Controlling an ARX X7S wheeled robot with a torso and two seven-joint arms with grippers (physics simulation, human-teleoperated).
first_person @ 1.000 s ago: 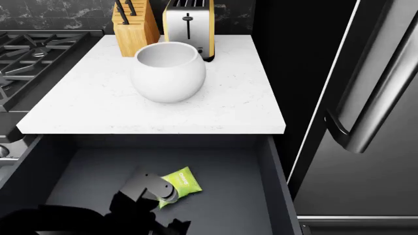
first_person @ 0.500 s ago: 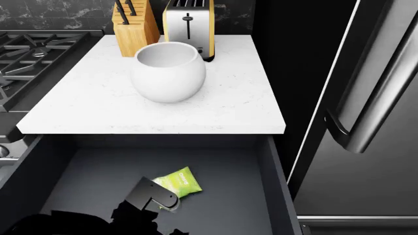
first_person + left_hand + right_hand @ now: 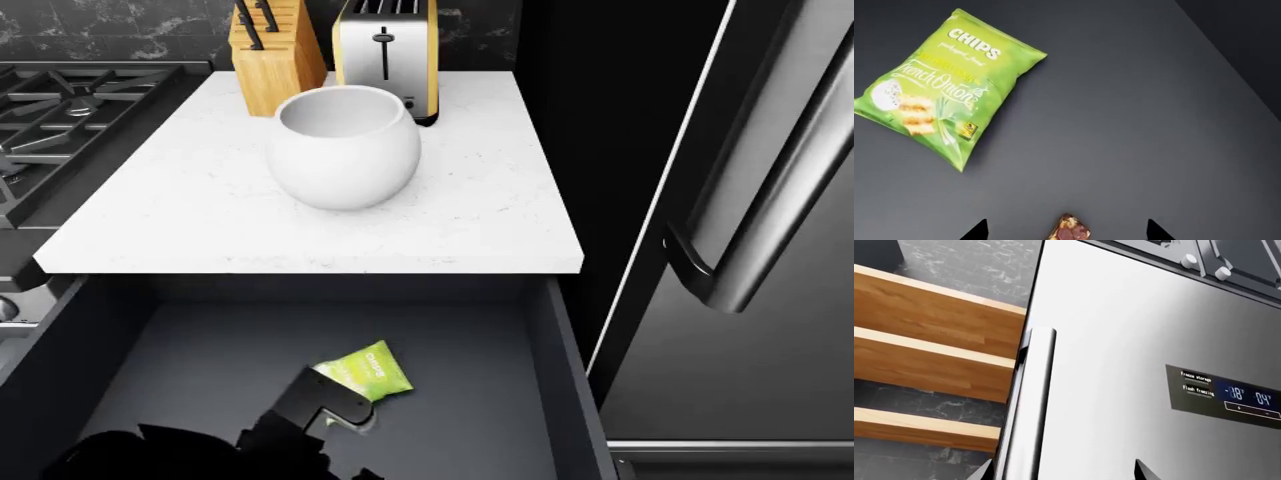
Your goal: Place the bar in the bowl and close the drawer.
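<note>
Currently the bar (image 3: 363, 371) lies flat on the floor of the open drawer (image 3: 561, 370), below the counter (image 3: 467, 220) on which the bowl (image 3: 344, 146) stands upright in front of the toaster (image 3: 386, 50) and knife block (image 3: 274, 55). The left gripper (image 3: 1062, 231) hangs over the drawer floor right above the bar, its two fingertips (image 3: 977, 231) spread wide and holding nothing, with the bar between them. The right gripper (image 3: 1064, 471) faces the steel fridge (image 3: 1134, 340) door and handle (image 3: 1029, 405), its tips (image 3: 1142, 469) likewise apart and empty.
</note>
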